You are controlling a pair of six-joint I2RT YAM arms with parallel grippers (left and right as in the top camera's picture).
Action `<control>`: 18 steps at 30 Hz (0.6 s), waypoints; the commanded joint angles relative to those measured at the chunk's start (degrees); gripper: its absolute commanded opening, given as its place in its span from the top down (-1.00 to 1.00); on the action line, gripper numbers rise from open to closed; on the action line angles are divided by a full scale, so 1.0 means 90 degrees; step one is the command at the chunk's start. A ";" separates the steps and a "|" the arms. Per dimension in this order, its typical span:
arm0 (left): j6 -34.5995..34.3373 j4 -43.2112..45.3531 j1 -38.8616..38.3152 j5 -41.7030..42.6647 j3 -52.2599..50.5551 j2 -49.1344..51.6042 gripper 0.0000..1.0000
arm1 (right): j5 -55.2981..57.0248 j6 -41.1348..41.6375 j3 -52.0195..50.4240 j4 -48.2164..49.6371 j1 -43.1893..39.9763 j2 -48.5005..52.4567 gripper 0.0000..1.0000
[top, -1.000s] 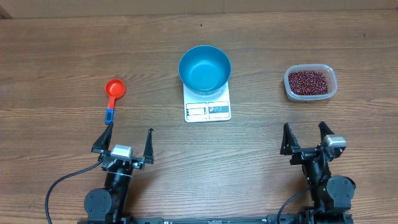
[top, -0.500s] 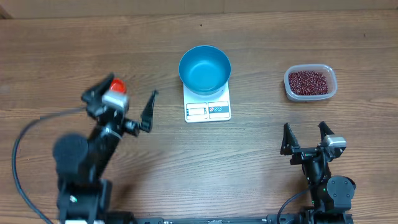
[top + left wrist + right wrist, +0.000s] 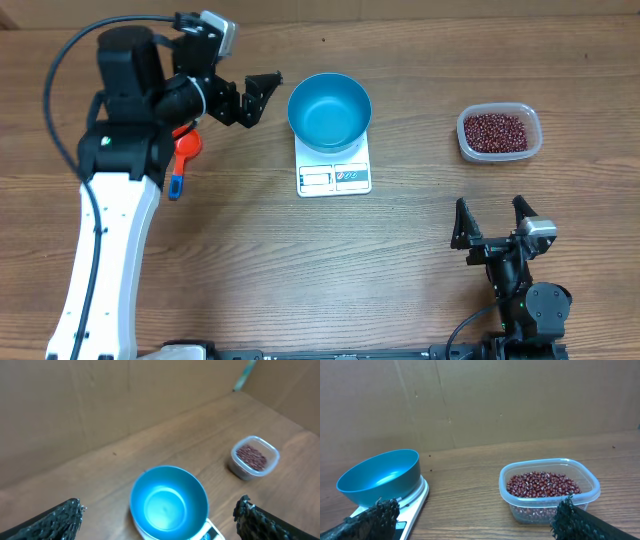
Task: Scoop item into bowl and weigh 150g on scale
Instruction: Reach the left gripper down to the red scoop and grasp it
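Fingers [image 3: 55,522] of the left gripper [image 3: 229,47] stand spread wide with nothing between them; it is raised above the table [image 3: 420,230] at the far left and turned sideways, toward the blue bowl [image 3: 329,112]. From its own wrist view the two dark tips frame that bowl from above, and the bowl's inside is bare and shiny, with no beans in it. The bowl sits on the white scale [image 3: 334,177], covering its far part, so that only the front strip with the display and label shows toward the robot. Just behind the gripper, the left arm [image 3: 115,200] rises over a small red scoop [image 3: 185,143] lying on the wood; its round cup and blue-ended handle peek out from beside the arm, and the arm hides part of it. Over on the other side, the right gripper [image 3: 489,215] hangs low at the near edge of the table, its fingers [image 3: 375,520] equally far apart and empty, pointing toward the far side. Beyond it, well apart from the scale, stands a clear plastic tub [image 3: 465,150] with the dark red-brown beans [image 3: 494,131] heaped loosely inside. A plain cardboard wall [image 3: 520,400] closes off the far edge of the table.
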 commanded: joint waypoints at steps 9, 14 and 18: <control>-0.1355 -0.0058 0.0517 -0.2378 0.0129 0.1243 -0.99 | 0.0044 -0.0002 -0.0070 0.0027 0.0041 -0.0041 -1.00; -0.0906 -0.0260 0.0709 -0.3053 0.0129 0.1664 -0.68 | 0.0044 -0.0002 -0.0070 0.0027 0.0041 -0.0041 -1.00; -0.0911 -0.0163 0.0911 -0.3478 0.0129 0.2008 -0.26 | 0.0044 -0.0002 -0.0070 0.0027 0.0041 -0.0041 -1.00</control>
